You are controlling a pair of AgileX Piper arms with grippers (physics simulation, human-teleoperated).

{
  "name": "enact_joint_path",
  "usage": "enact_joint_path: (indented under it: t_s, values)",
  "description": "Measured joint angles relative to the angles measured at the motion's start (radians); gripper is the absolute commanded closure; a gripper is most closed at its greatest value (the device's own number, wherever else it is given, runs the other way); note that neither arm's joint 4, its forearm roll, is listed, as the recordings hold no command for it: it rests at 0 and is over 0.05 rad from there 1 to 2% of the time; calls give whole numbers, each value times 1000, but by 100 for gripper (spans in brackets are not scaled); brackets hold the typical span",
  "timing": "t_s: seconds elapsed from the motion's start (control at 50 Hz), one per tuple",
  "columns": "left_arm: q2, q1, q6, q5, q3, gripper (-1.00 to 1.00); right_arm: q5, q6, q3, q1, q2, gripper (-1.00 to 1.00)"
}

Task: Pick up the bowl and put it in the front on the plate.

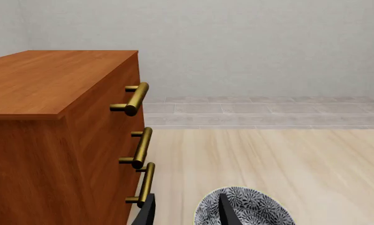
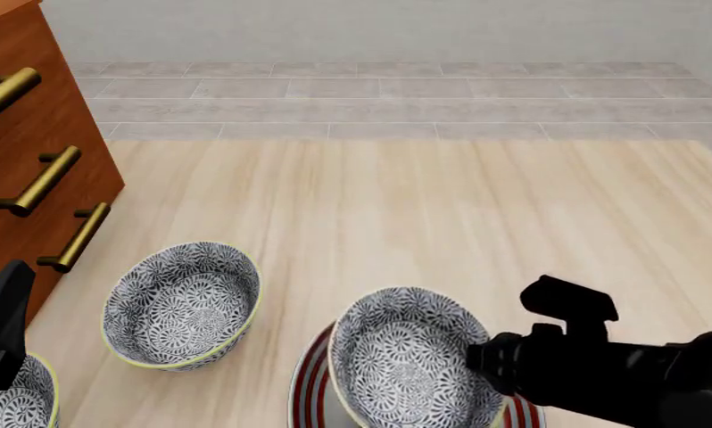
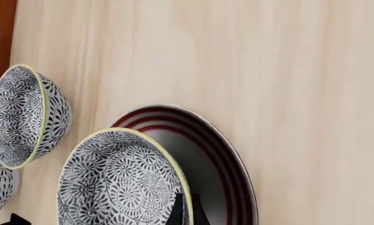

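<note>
Three patterned bowls, one plate, one wooden dresser with three brass handles

The right gripper (image 3: 185, 208) is clamped on the rim of the bowl (image 2: 409, 357), held tilted over the plate (image 2: 307, 383) at the near edge; second bowl (image 2: 184, 303) left, third bowl (image 2: 17, 401) near-left; left gripper (image 1: 183, 211) spread apart

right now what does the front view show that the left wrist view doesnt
Only the front view: the plate with a bowl on it, the right gripper at that bowl's rim, and a third bowl at the near left edge. Only the left wrist view: the cabinet top. Both show the left gripper, the cabinet's three brass handles, the table and the loose bowl near the cabinet.
</note>
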Motion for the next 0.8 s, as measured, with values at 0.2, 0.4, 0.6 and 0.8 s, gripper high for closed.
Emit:
enact_joint_path:
  t_s: [0.2,0.4,0.6,0.8]
  values:
    - [0,0,0,0,0,-100,-27,-11,-5,-2,26,100]
    - [0,0,0,0,0,-100,-30,-30,-14,-5,48,-100]
    - [0,0,0,0,0,-100,-5,-42,-32,-2,45,-100]
    - [0,0,0,0,0,-100,49,-61,-65,-6,13,-100]
